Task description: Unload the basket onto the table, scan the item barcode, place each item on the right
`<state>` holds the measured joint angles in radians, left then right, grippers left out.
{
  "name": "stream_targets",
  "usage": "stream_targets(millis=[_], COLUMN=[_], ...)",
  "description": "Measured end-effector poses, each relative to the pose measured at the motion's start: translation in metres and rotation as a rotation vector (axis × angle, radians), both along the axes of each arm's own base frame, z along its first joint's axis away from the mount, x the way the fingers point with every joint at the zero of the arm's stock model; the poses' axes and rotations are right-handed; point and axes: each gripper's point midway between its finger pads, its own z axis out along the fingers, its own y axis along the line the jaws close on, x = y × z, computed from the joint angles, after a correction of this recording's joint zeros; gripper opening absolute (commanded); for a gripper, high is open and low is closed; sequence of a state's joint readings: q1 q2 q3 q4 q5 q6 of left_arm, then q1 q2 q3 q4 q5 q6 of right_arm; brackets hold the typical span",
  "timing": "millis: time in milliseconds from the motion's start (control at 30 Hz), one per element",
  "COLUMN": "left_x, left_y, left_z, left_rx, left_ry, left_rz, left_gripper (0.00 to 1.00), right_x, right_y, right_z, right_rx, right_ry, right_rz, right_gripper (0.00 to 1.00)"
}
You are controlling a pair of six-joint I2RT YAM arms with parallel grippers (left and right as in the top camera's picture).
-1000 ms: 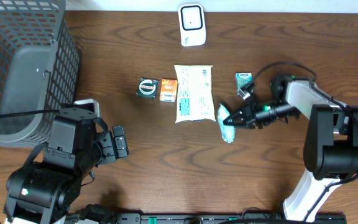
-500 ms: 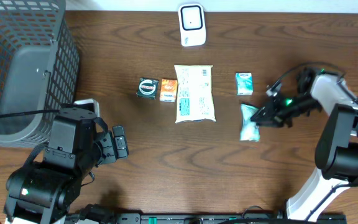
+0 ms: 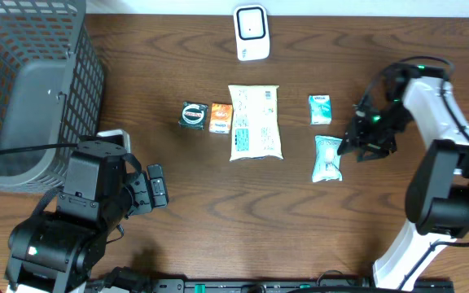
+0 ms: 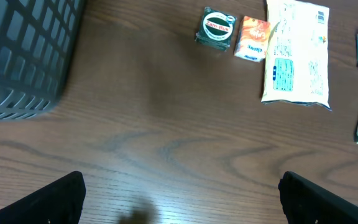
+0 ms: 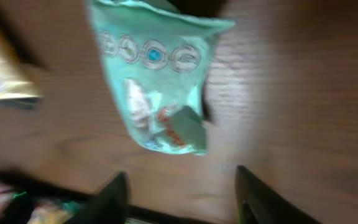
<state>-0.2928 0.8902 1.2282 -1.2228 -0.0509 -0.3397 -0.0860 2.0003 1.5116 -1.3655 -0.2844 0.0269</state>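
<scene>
The teal pouch (image 3: 326,158) is seen lying flat toward the counter's (image 3: 177,187) right edge, just beside the right hand (image 5: 180,186), which is parted and empty. The left hand (image 4: 182,196) is spread wide.

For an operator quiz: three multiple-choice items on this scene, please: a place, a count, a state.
1. Relative to the white bag, the teal pouch lies: A left; B right; C on top.
2. Packaged goods on the table: A three; B five; C seven.
3. The right end effector is: A shut on the pouch; B open, empty; C shut on the bag.
Answers: B, pouch flat beside the bag; B, tin, orange packet, bag, small box, pouch; B, fingers apart, short of the pouch.
</scene>
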Motion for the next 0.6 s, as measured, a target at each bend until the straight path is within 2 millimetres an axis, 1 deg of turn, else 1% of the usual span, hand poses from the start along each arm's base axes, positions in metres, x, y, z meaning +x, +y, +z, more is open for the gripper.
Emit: stream_targets(millis=[67, 100, 133, 200, 300, 433, 600], left_x=[0.000, 0.000, 0.000, 0.000, 0.000, 0.000, 0.000], left_y=[0.000, 0.000, 0.000, 0.000, 0.000, 0.000, 0.000], left_z=[0.000, 0.000, 0.000, 0.000, 0.000, 0.000, 0.000], left_rx=[0.000, 0.000, 0.000, 0.000, 0.000, 0.000, 0.000], left_ry=[0.000, 0.000, 0.000, 0.000, 0.000, 0.000, 0.000], left_rz=[0.000, 0.000, 0.000, 0.000, 0.000, 0.000, 0.000], left_gripper=[0.98, 0.98, 0.98, 0.98, 0.98, 0.98, 0.98], right_x=[-0.001, 0.002, 0.006, 0.015, 0.022, 0.018, 0.009], right_y=[0.000, 0.000, 0.000, -0.004, -0.004, 0.005, 0.020], right_z=[-0.003, -0.006, -0.007, -0.010, -0.013, -0.018, -0.032], right_rx=[-0.085, -0.115, -0.129, -0.142, -0.094, 0.029, 0.132], right_ry=[0.013, 0.001, -0.015, -0.049, -0.078, -0.086, -0.095], right_rz=[0.013, 0.015, 0.008, -0.015, -0.042, -0.035, -0.014], right_gripper=[0.79, 0.83, 0.86, 0.87, 0.87, 0.90, 0.90])
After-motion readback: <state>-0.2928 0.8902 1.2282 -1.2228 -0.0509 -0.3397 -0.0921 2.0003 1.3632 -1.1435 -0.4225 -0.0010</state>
